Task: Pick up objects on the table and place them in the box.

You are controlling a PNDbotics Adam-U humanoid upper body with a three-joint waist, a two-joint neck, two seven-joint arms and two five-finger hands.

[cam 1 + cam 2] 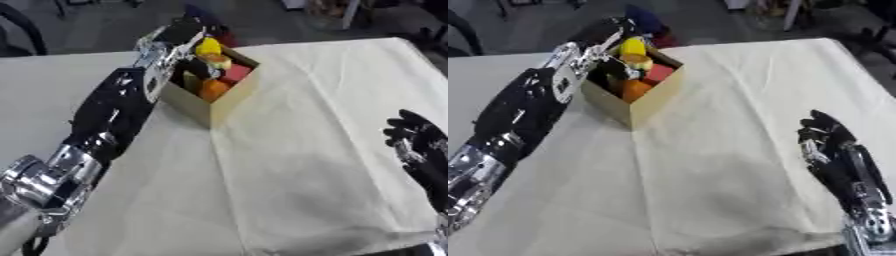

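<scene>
An open cardboard box [226, 99] stands at the far middle of the table on a cream cloth [306, 150]. Inside it lie a red item [659, 74], an orange item [634, 90] and a yellow-and-orange one [639, 62]. A yellow object [208, 46] sits highest, at the box's far side, right against my left hand [178, 34], which hovers over the box's far left corner. That hand does not hold the yellow object. My right hand [831, 145] rests open at the lower right, fingers up, with nothing in it.
My left forearm [114, 107] stretches along the left of the box. A dark blue and red thing [647, 22] lies just beyond the box at the table's far edge. Chair and furniture legs stand on the floor behind.
</scene>
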